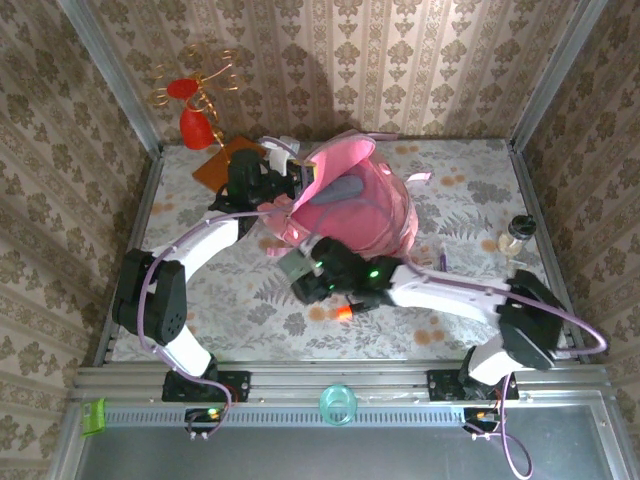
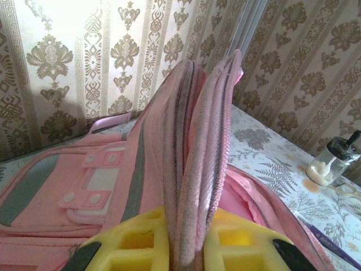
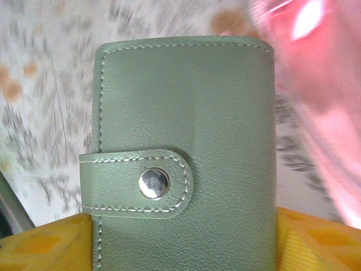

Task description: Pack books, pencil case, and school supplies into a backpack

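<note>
**A:** Green case (image 3: 186,113) sits closest, upright against the right wrist camera, its snap strap buttoned across the front.

**B:** Held, or just standing?

**A:** Held. The right tool (image 3: 186,251) pinches it, yellow fingers (image 3: 39,245) pressed to its two side edges. Whether it clears the counter (image 1: 250,300) I cannot tell.

**B:** Where is that from above?

**A:** Just beside the near-left corner of the backpack (image 1: 370,215). The wrist view is blurred there, with pink along its right edge.

**B:** And the backpack itself?

**A:** It lies mid-counter toward the far wall, mouth open upward, with pink lining and a grey patch showing inside.

**B:** The left side?

**A:** The left tool (image 2: 186,248) is pressed together on the backpack's rim. A folded band of pink fabric stands straight up between its yellow pads (image 2: 135,243). A front pocket with snap tabs lies to the left of that band.

**B:** Loose supplies?

**A:** An orange marker (image 1: 343,312) lies on the counter close under the right arm, apart from the backpack. A slim stick (image 1: 441,258) with a purple end lies right of the backpack, near it.

**B:** Anything else?

**A:** A small bottle (image 1: 517,233) stands at the right edge, well apart from the backpack. An orange-brown board (image 1: 222,165) with a gold wire stand is in the far-left corner.
</note>
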Controlling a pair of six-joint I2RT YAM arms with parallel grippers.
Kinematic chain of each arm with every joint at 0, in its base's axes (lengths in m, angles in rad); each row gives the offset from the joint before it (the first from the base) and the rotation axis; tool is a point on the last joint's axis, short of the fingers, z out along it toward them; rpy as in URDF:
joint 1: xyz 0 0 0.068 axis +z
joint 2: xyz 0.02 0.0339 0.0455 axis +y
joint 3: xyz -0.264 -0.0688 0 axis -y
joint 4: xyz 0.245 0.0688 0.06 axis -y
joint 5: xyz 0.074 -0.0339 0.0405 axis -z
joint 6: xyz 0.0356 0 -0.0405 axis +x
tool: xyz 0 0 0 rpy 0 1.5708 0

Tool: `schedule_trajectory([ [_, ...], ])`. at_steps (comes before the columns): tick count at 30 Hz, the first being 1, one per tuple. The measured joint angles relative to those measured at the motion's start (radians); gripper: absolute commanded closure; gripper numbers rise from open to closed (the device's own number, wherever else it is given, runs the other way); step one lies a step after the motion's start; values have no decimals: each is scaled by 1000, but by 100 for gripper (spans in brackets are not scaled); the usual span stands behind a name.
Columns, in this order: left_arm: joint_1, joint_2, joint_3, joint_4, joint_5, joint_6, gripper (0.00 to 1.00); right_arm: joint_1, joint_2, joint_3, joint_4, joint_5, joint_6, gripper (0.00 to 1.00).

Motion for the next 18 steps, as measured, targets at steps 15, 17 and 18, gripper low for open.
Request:
schedule_trajectory([
  [15, -8, 0, 0, 10, 6, -31, 100, -381, 301, 212, 39, -18, 333, 27],
  [17, -13, 0, 0, 10, 7, -31, 100, -381, 371, 287, 45, -7, 369, 21],
  [18, -14, 0, 0, 10, 8, -32, 100, -381, 400, 320, 51, -4, 383, 18],
])
